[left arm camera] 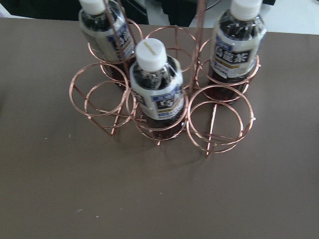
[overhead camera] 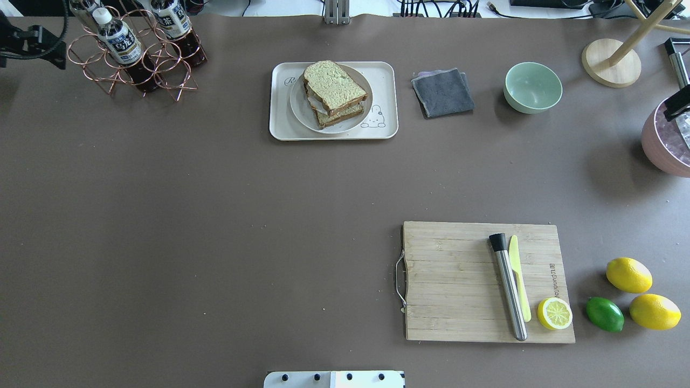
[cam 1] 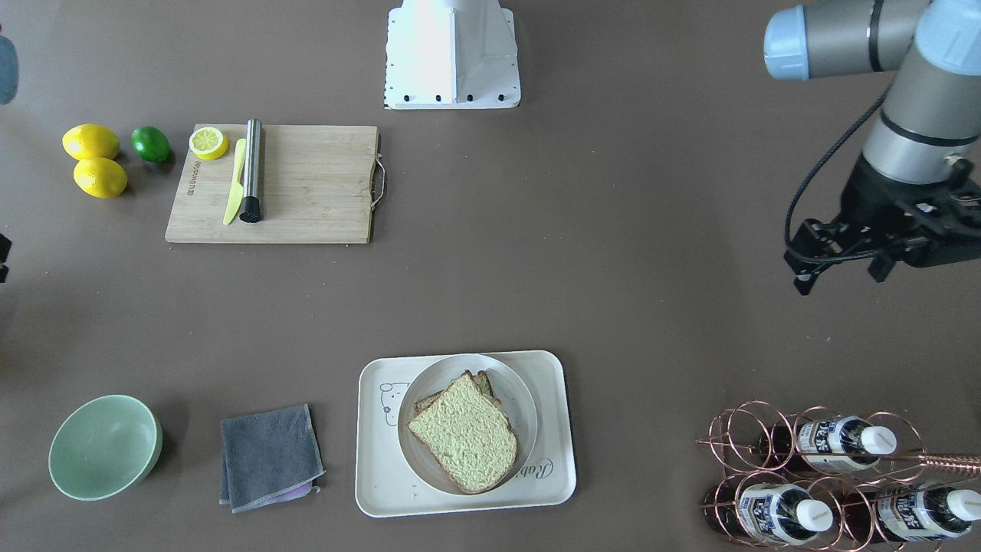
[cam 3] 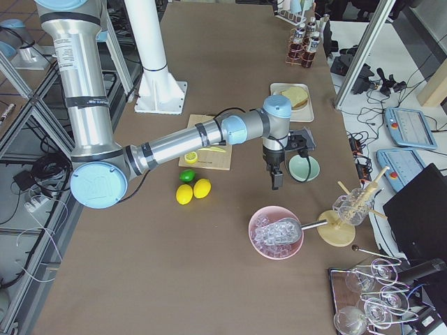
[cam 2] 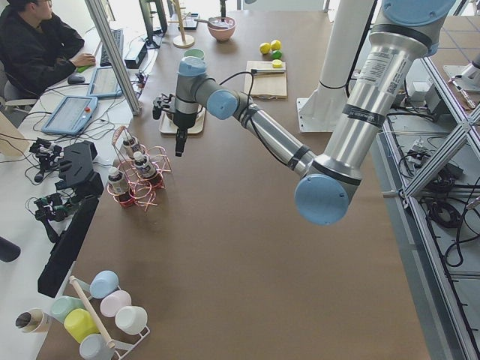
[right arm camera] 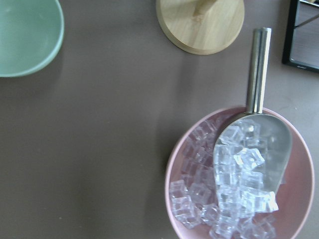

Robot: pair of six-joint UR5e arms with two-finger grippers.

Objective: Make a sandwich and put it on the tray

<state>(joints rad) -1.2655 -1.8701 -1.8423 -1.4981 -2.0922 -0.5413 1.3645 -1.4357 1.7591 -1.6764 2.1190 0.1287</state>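
Observation:
The sandwich (cam 1: pixel 464 433), two tan bread slices with dark crusts, sits stacked on a round white plate (cam 1: pixel 524 399) on the cream tray (cam 1: pixel 552 479). In the overhead view the sandwich (overhead camera: pixel 334 89) shows a strip of white between the slices. My left gripper (cam 1: pixel 801 280) hangs far from the tray, above the table beside the bottle rack, and its fingers look open with nothing in them. My right gripper (cam 3: pixel 274 183) hangs near the green bowl and the ice bowl. Only a sliver of it shows in the overhead view (overhead camera: pixel 676 106), so I cannot tell whether it is open or shut.
A copper rack with bottles (overhead camera: pixel 135 54) stands by my left gripper. A grey cloth (overhead camera: pixel 442 91) and a green bowl (overhead camera: pixel 532 86) lie beside the tray. A cutting board (overhead camera: pixel 458 280) holds a muddler, a knife and a lemon half. Two lemons, a lime and a pink ice bowl (overhead camera: pixel 663 145) are at the right.

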